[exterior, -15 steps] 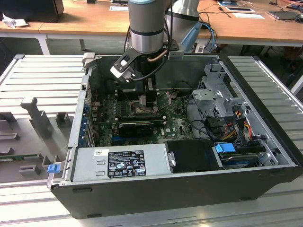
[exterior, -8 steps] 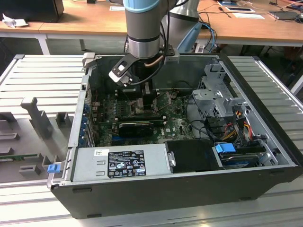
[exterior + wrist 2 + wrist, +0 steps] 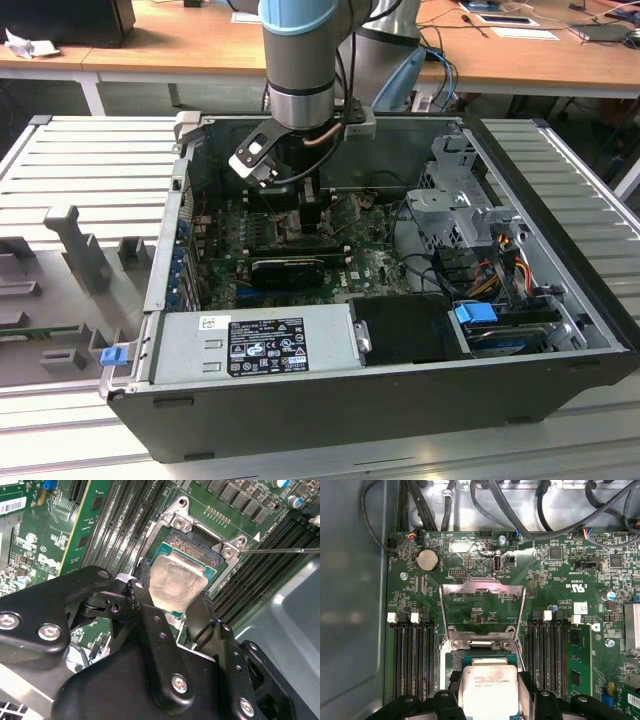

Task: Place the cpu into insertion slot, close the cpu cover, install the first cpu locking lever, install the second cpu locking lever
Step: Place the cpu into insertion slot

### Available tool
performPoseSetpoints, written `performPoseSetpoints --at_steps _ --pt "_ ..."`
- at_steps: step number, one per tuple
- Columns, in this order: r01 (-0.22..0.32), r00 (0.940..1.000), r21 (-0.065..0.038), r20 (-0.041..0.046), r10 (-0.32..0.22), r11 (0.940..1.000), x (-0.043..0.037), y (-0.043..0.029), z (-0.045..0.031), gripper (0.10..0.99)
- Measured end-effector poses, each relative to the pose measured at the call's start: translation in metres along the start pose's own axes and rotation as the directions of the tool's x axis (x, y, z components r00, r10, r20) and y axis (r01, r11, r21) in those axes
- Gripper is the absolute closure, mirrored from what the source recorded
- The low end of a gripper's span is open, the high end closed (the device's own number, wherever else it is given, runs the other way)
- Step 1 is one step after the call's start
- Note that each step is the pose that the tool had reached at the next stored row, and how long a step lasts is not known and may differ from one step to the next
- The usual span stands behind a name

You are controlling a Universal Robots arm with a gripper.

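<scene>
Black fingers (image 3: 200,615) clamp the flat silver-grey square cpu (image 3: 177,582) just over the black-framed insertion slot (image 3: 192,542), at twelve o'clock of the exterior view's long black graphics card (image 3: 290,268). The windowed dark-silver cpu cover (image 3: 482,585) stands raised, leaving the slot open to receive it

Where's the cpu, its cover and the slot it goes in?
the cpu (image 3: 487,690), first wrist view, middle of its silver top.
the cpu cover (image 3: 485,585), first wrist view, end bar of its raised frame.
the insertion slot (image 3: 194,547), second wrist view, its dark pin field.
</scene>
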State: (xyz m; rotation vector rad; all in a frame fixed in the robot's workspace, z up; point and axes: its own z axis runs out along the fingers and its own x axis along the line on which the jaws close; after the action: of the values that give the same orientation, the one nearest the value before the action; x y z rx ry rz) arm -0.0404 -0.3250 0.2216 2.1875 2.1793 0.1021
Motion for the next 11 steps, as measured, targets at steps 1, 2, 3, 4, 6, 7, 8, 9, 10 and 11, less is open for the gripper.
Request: performPoseSetpoints --at_steps 1,2,3,4,6,7,8,9,10,11 --pt "0.0 1.0 0.0 0.0003 0.0 1.0 -0.0001 -0.0001 0.0001 0.557" --pt "0.0 1.0 0.0 0.0004 0.0 1.0 -0.0001 -0.0001 0.0002 0.557" --pt "0.0 1.0 0.0 0.0001 0.0 1.0 0.0 -0.0001 0.0005 0.557" --pt "0.0 1.0 0.0 0.0001 0.0 1.0 0.0 -0.0001 0.0006 0.557" --pt "0.0 1.0 0.0 -0.0003 0.0 1.0 0.0 -0.0003 0.0015 0.557" --pt "0.0 1.0 0.0 0.0 0.0 1.0 0.0 -0.0006 0.0024 0.557" --pt "-0.001 1.0 0.0 0.0 0.001 1.0 0.0003 -0.0008 0.0034 0.557" --pt "-0.002 1.0 0.0 0.0001 0.002 1.0 0.0009 -0.001 0.0045 0.557" --pt "-0.006 1.0 0.0 0.0006 0.006 1.0 0.0017 -0.0013 0.006 0.557" --pt "-0.008 1.0 0.0 0.0008 0.008 1.0 0.0022 -0.0014 0.0066 0.557"
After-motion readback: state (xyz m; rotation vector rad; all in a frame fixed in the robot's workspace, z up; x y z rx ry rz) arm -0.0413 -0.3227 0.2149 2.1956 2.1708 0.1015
